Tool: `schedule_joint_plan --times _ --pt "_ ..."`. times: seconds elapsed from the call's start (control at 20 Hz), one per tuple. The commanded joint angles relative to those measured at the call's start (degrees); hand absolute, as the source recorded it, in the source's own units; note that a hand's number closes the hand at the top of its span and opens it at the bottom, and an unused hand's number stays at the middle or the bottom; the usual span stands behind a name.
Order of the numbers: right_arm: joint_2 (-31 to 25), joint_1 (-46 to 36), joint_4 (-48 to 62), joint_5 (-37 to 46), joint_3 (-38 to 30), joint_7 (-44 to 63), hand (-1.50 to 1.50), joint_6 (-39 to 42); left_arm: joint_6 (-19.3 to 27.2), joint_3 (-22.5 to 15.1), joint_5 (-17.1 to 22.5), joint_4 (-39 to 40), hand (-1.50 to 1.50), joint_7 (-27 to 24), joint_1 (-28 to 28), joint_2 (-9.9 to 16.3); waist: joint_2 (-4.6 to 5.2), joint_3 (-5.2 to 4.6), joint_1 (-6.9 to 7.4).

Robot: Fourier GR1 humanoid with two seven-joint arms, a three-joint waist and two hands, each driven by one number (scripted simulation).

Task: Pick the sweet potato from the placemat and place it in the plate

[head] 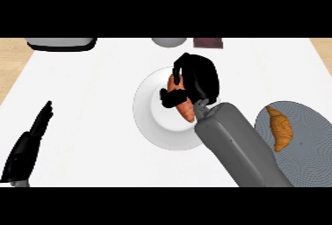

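Sweet potato [183,102] held over white plate [154,115], right hand [198,79] curled round it.
Risked rolling off the rim onto worktop [91,110] if released tilted; left hand [31,140] rested open, croissant [281,127] on placemat [311,145].

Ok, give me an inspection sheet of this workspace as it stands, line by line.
Surface: white counter, wood at both side edges.
Job's things: sweet potato over the white plate, held; grey placemat at right.
Clutter: croissant on the placemat; grey round object, dark object and white appliance at the far edge.
Hands: right hand, fingers curled round the sweet potato; left hand open, resting at lower left.
Cables: nothing seen.
Surroundings: nothing seen.
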Motion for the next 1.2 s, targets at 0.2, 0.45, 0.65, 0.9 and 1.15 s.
schedule_joint_plan --times 0.2,0.45,0.65,0.9,1.15 --pt "1.64 -2.68 16.42 -11.30 -1.21 -3.42 1.50 -15.17 -0.02 -0.47 -0.88 2.83 0.00 -1.21 -1.41 -1.54 0.20 0.02 0.39" --pt "1.66 -5.89 28.69 -18.79 5.59 -5.26 -1.50 -24.38 -3.03 2.17 0.80 3.23 0.00 -1.84 -2.46 1.14 0.25 0.03 0.94" --pt "1.66 -6.48 25.63 -21.01 4.93 -9.00 -1.50 -29.10 -1.51 1.16 -0.40 -2.91 0.00 0.69 1.02 -0.52 -0.07 0.06 0.37" --pt "1.67 -4.43 21.62 -22.76 1.01 -11.97 -1.50 -41.24 -2.57 3.37 0.43 1.62 0.00 -1.15 -0.38 1.12 -0.15 0.05 -0.33" --pt "-2.40 1.71 14.95 -25.24 -5.97 -14.01 -1.50 -41.29 -2.25 2.60 0.05 -2.50 0.00 1.41 1.04 -0.02 -0.40 0.07 -1.33"
